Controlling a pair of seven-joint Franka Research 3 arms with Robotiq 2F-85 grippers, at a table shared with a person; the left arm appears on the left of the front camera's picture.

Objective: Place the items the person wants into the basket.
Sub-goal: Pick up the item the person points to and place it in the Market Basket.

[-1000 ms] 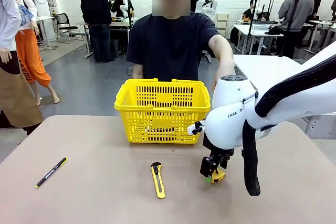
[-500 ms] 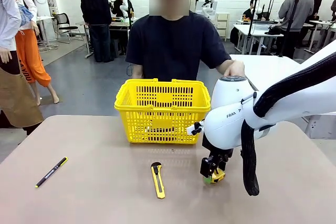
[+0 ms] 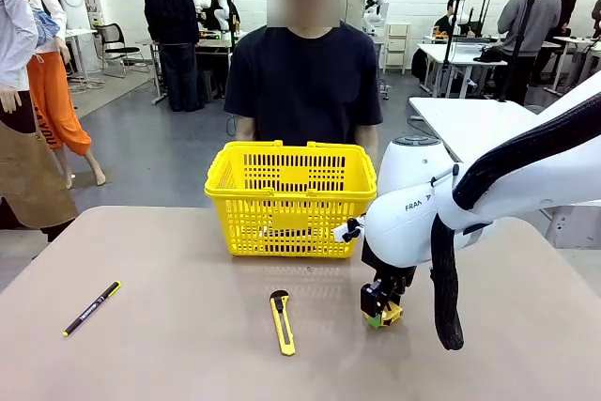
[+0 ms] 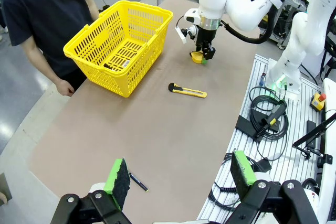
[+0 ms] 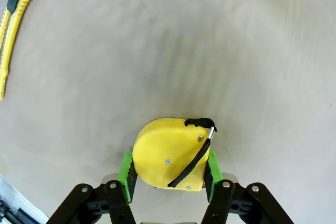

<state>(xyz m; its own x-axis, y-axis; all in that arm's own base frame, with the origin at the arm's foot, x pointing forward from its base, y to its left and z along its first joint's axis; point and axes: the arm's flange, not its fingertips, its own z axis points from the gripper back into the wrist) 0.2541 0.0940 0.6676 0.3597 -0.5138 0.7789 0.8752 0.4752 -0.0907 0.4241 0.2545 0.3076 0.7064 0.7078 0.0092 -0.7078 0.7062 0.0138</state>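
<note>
The right wrist view shows what the front view hides behind the arm: the right gripper (image 5: 167, 174) has its green pads (image 5: 126, 170) pressed against both flanks of the rounded, smooth yellow tape measure (image 5: 170, 153), which lies on the matte tabletop (image 5: 157, 51) with a black strap across it. The left wrist view shows the left gripper (image 4: 178, 176) spread wide with nothing between its pads, above the slim pen (image 4: 138, 181). It also looks into the slotted yellow basket (image 4: 118, 45), just in front of the person (image 4: 44, 14), with the ridged utility knife (image 4: 187, 91) beside it.
</note>
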